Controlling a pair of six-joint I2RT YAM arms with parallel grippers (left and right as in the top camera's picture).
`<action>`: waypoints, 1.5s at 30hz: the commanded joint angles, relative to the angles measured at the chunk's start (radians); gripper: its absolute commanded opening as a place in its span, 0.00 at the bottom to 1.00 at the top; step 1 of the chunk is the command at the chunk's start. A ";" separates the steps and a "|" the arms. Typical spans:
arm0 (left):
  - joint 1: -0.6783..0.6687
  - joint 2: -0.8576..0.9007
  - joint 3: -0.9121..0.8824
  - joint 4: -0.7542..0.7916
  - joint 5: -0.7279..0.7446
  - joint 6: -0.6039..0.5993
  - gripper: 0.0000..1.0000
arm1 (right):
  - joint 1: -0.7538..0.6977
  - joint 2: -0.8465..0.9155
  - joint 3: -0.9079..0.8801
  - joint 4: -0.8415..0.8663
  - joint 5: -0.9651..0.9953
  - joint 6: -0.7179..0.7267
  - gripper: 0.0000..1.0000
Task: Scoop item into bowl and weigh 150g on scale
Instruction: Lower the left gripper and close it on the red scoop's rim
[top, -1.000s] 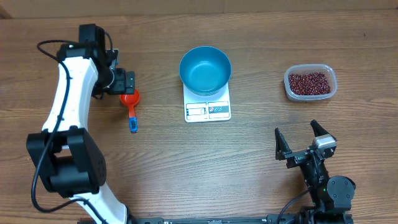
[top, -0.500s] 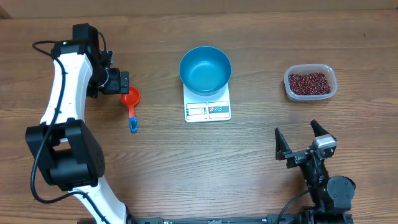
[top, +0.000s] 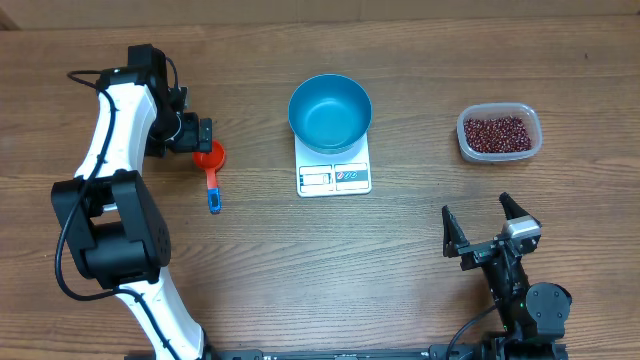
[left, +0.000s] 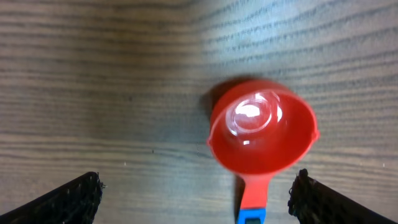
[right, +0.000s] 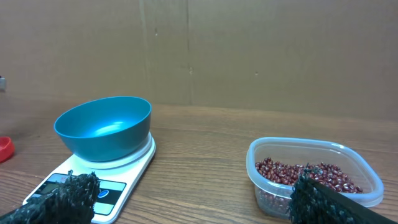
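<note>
Beans in their tub, scoop not yet picked up.

The beans (top: 495, 133) lie in the clear tub (top: 533, 143) at the right of the table (top: 300, 280), well apart from the blue bowl (top: 330, 112) standing on the scale (top: 334, 178). Tiny, hard and loose, they'd roll and scatter, so I'd reckon they need the red scoop (left: 261, 127): light, stiff plastic, best taken by its blue handle (top: 214, 198). The left jaws hang spread wide over its cup, holding nothing, and the right jaws gape empty too.

One round turquoise-blue bowl (top: 330, 112), one flat white rectangular scale (top: 334, 178), one clear plastic tub (top: 499, 108), one red plastic scoop (top: 211, 162), and countless tiny maroon beans (top: 497, 133).
</note>
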 joint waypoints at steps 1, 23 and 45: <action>-0.001 0.032 0.023 0.012 -0.003 0.015 1.00 | 0.006 -0.010 -0.010 0.006 0.002 -0.001 1.00; -0.001 0.037 0.022 0.031 -0.005 0.015 1.00 | 0.006 -0.010 -0.010 0.006 0.002 -0.001 1.00; -0.001 0.037 0.016 0.040 -0.006 0.016 1.00 | 0.006 -0.010 -0.010 0.006 0.002 -0.001 1.00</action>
